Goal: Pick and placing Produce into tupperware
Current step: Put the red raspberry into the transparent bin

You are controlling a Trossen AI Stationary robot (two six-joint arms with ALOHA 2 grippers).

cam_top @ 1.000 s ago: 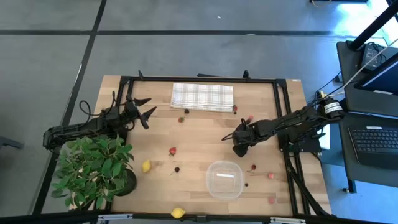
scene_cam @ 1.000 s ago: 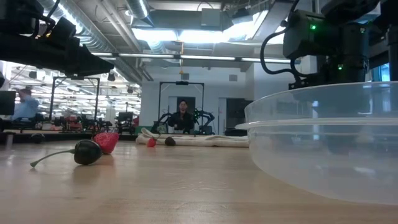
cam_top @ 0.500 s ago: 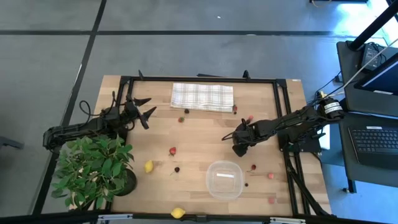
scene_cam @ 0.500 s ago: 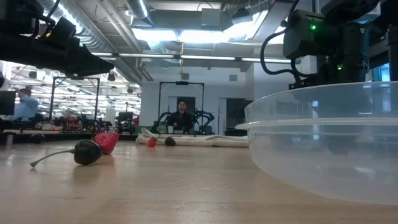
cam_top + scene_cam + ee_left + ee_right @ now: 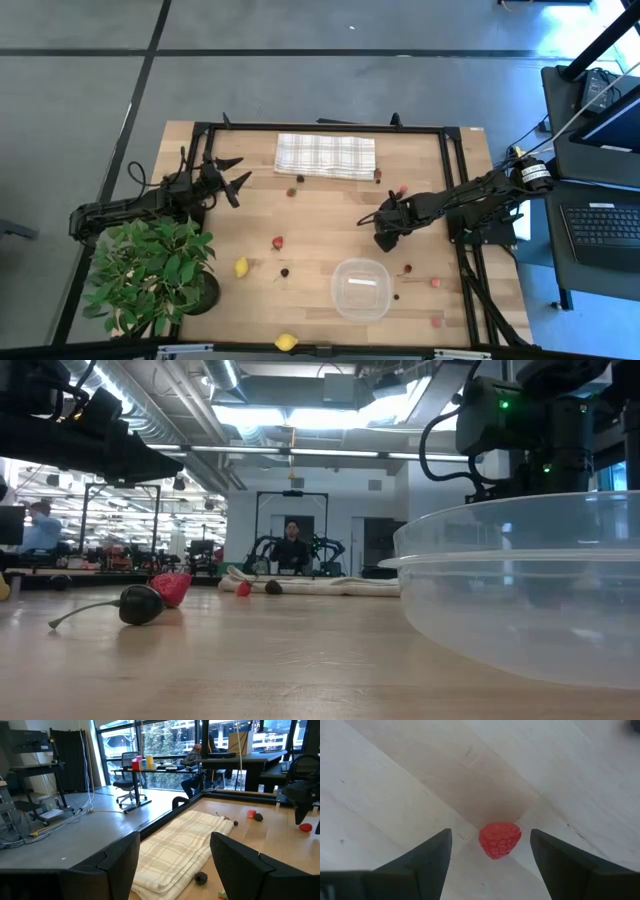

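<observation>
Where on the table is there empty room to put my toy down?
The widest bare wood lies mid-table, between the checked cloth, the strawberry and the right gripper. It is crowded right of the tupperware, where berries are scattered, and at the plant corner.

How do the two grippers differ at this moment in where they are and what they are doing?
The right gripper points down at the table, fingers straddling a red raspberry without touching it; the left gripper has nothing between its fingers.
The right gripper sits just above the table, on the cloth side of the clear tupperware; the left gripper hangs at the table's far left, facing the checked cloth.
Both are open.
</observation>
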